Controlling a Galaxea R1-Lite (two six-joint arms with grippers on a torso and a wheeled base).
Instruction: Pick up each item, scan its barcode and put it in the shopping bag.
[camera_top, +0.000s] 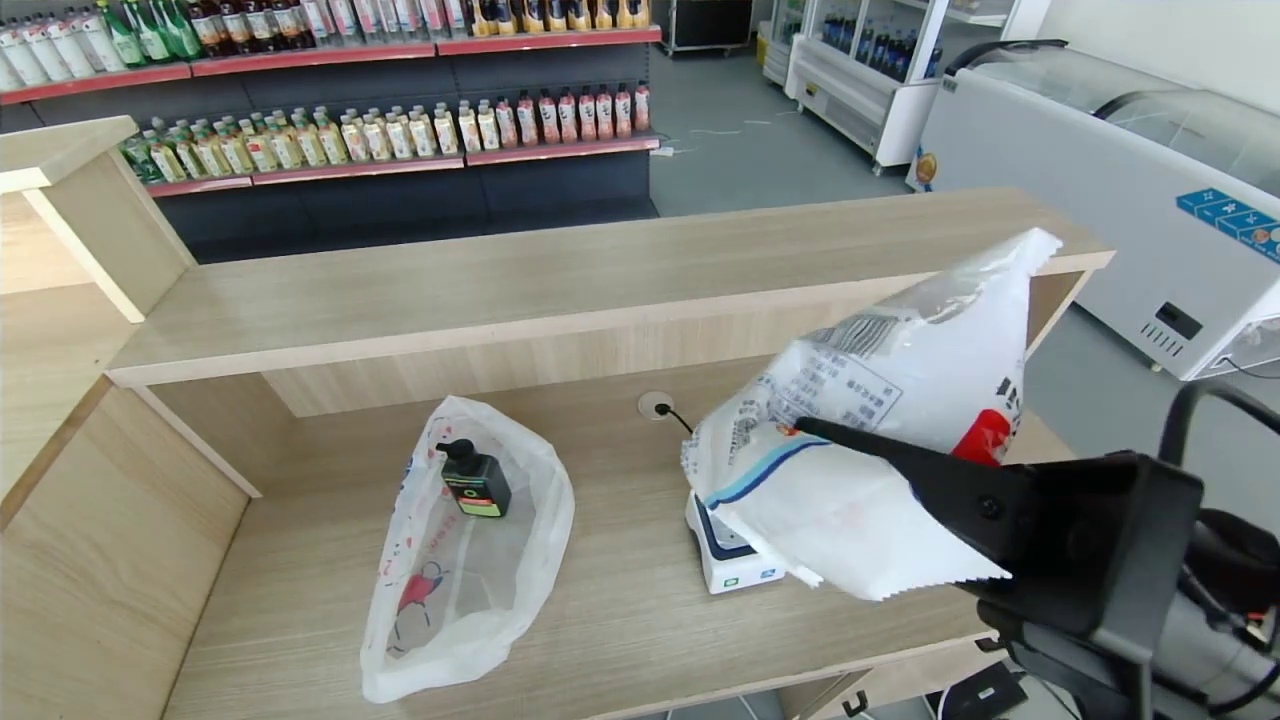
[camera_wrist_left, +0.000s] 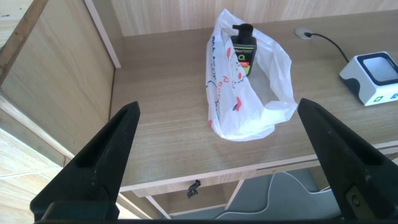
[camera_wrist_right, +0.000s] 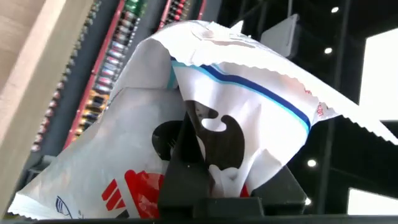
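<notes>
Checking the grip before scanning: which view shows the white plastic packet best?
The head view: the white plastic packet shows nearly whole, barcode side up, pinched by the right gripper. The right wrist view shows its crumpled end close up, around one black finger. The left wrist view faces the translucent shopping bag instead.

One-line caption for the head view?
Right gripper holds a white packet over the scanner; shopping bag contains a dark bottle.

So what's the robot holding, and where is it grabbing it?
Its right hand pinches the white packet across its middle. The left hand is open, holding nothing.
</notes>
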